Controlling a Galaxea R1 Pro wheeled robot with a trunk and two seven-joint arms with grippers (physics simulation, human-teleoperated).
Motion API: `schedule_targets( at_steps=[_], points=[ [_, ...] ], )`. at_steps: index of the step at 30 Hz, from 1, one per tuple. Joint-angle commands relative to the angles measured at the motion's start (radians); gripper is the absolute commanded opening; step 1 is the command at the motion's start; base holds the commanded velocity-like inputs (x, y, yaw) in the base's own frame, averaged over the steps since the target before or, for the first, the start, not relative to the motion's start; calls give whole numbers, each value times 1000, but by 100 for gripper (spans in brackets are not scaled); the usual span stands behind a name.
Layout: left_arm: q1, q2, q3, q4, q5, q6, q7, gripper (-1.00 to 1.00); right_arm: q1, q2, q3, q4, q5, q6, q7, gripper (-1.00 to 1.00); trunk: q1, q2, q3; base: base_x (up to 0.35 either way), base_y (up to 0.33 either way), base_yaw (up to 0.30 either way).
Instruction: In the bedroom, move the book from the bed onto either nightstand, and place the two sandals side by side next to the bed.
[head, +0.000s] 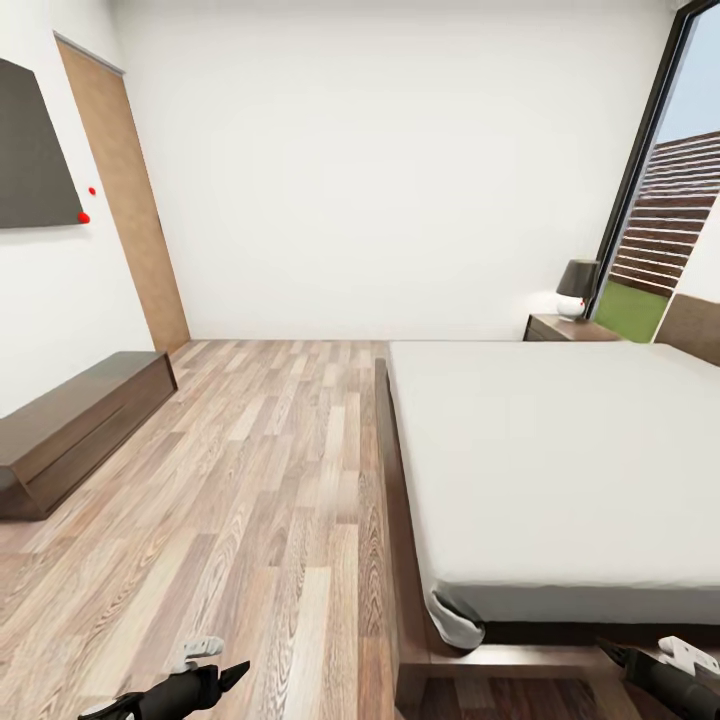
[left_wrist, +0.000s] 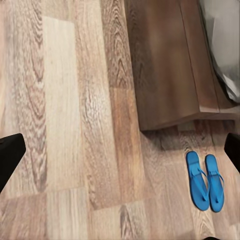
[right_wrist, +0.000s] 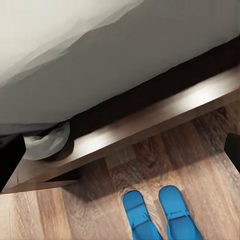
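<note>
Beside the bed (right_wrist: 150, 125) lie two sandals (right_wrist: 160, 215), side by side.

Wooden door (head: 125, 200), dark wall panel (head: 35, 150), low bench (head: 75, 425), lamp (head: 576, 288).

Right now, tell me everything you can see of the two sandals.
The two sandals are bright blue, thin and flat, with slim thong-style straps. They lie side by side on the wood-plank floor, parallel and close together, soles down, pointing the same way. They sit just off the corner of the bed's dark wooden frame without touching it. The right wrist view cuts off one end of the pair. Nothing grips them.
</note>
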Motion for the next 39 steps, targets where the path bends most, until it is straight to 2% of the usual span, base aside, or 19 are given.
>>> schedule_targets(
  at_steps=[1,10,32,39],
  points=[
    [-1,1,-2,2,4,-3,-3,100,-2,0,-2,5,0,-6,6,100,-4,7,2,0,0,0],
    [-1,1,-1,1,4,-3,-3,100,-2,0,-2,5,0,-6,5,100,-39,70,30,0,0,0],
    [-1,1,0,2,4,-3,-3,100,-2,0,-1,5,0,-6,6,100,-39,70,35,0,0,-1],
    [-1,1,0,1,4,-3,-3,100,-2,0,-2,5,0,-6,6,100,-39,70,41,0,0,-188]
  ],
)
